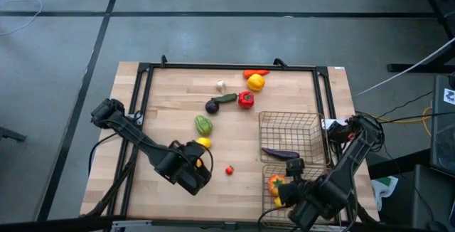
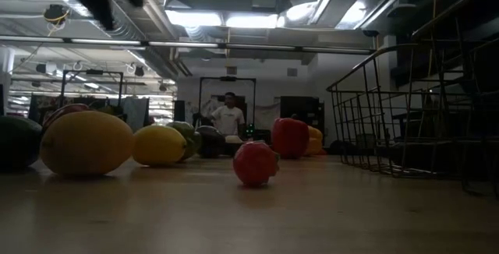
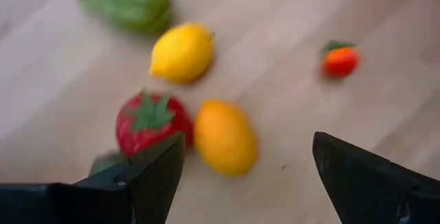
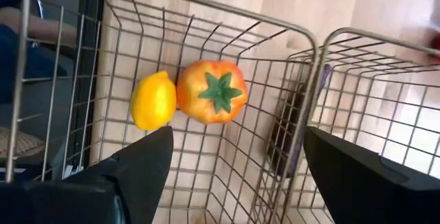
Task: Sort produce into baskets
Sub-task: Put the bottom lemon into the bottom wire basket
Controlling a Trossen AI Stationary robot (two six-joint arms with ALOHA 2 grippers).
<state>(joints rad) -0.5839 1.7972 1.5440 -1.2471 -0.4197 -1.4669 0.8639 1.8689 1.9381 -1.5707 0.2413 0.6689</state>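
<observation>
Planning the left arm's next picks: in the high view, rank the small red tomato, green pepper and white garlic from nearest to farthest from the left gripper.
From the left gripper:
1. Small red tomato, just beside it toward the baskets.
2. Green pepper, mid-table.
3. White garlic, near the far edge.

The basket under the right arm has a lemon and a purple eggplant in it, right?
Not quite. The basket under the right gripper holds a lemon and an orange-red tomato, as the right wrist view shows. The purple eggplant lies in the other basket, seen in the high view.
</observation>
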